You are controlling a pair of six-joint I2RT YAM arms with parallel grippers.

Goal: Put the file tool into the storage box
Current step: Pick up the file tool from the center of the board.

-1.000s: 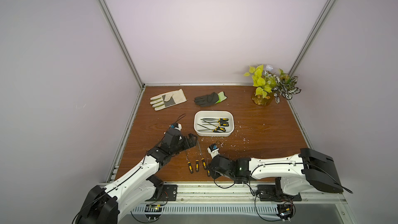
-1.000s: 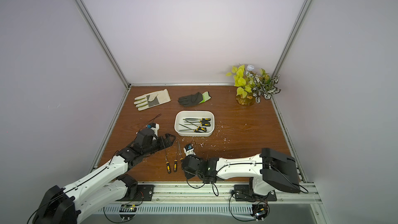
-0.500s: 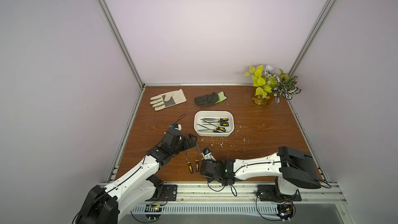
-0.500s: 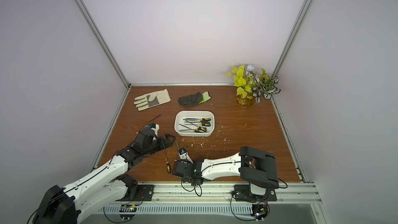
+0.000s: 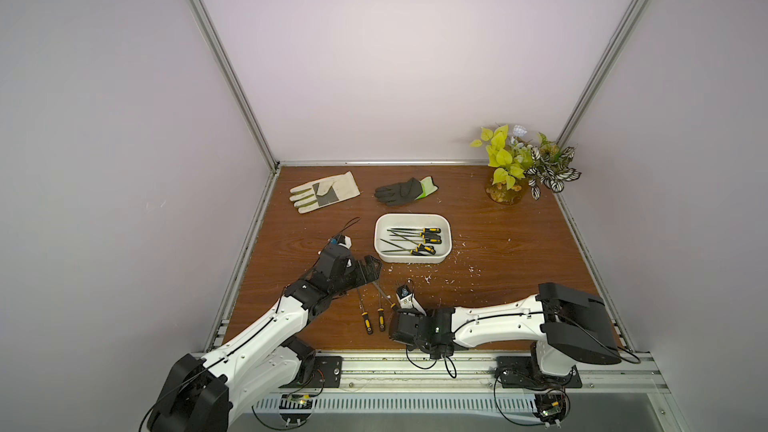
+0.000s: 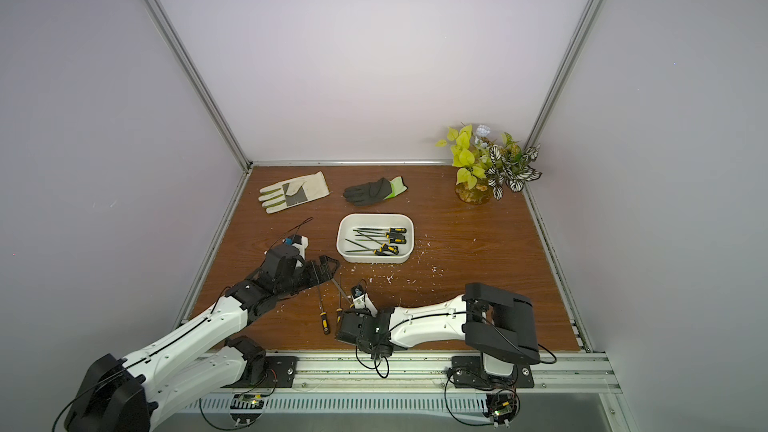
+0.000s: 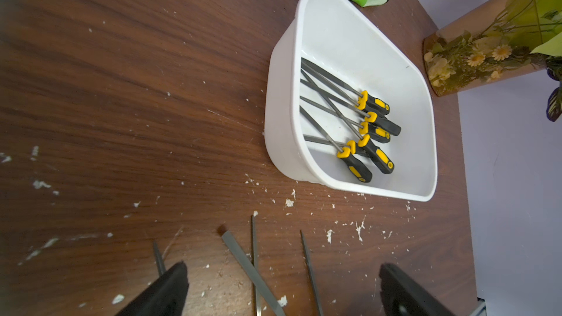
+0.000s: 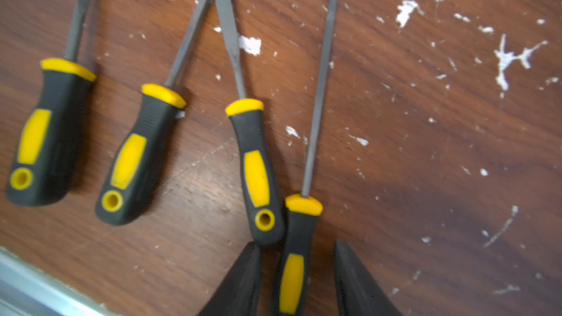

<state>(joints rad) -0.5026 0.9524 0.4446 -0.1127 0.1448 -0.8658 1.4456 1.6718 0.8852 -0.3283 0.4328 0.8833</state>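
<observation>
**Progress: partway.** The storage box (image 5: 412,215) is sitting mid-table and is already holding seven files (image 7: 377,155) (my count from the left wrist view; the shafts are crossing, so one more may be hiding). Four loose files (image 8: 137,159) are lying on the table (image 5: 519,251) near its front edge, well apart from the box, handles toward the robot.

**Right arm.** The right gripper (image 8: 297,246) is sitting low over the end file (image 8: 301,226), the one at the right-arm end of the row. Its jaws are standing apart on either side of the black-and-yellow handle. One finger is looking close to the handle, possibly touching, while a gap is showing on the other side. By my reading it is not clamping yet. The neighbouring handle is lying just beside this one, so closing may nudge it.

**Left arm.** The left gripper (image 7: 282,281) is hovering over the tips of the loose files, jaws wide apart, holding nothing.

**Remaining:** closing on the handle, lifting, carrying to the box, releasing. After that, three more files are waiting.
</observation>
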